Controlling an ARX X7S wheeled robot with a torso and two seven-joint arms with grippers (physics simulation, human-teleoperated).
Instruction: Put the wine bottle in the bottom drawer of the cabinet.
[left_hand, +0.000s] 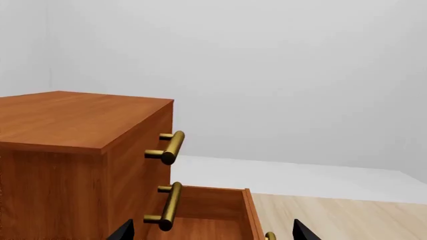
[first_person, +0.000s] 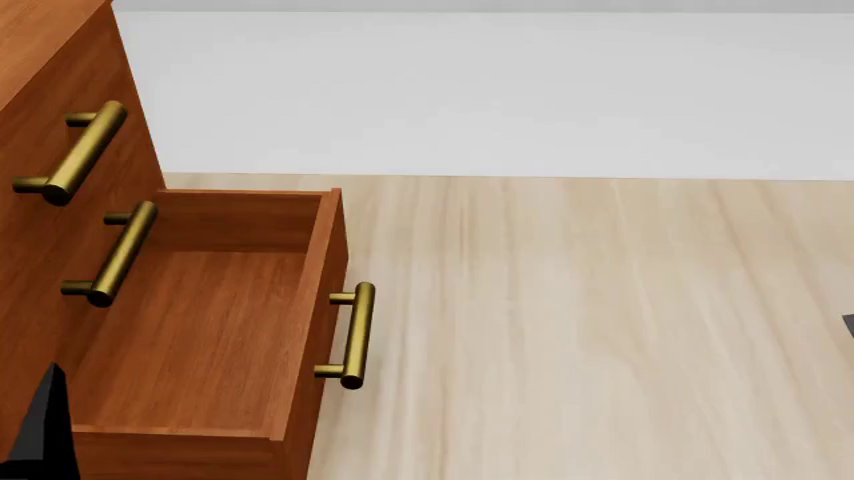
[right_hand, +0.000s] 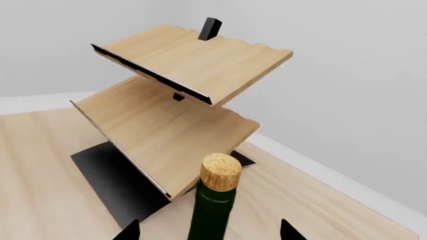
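My right gripper (right_hand: 208, 229) shows only two black fingertips flanking the dark green, cork-topped wine bottle (right_hand: 212, 202); whether they grip it I cannot tell. Only that wrist view shows the bottle and pale wooden rack (right_hand: 173, 105). The reddish-brown cabinet's (first_person: 34, 60) bottom drawer (first_person: 200, 340) stands pulled out. My left gripper's (left_hand: 212, 231) fingertips sit spread apart.

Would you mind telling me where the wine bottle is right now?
Only the right wrist view shows the wine bottle: upright between the right tool's fingertips, beside the pale wooden rack.
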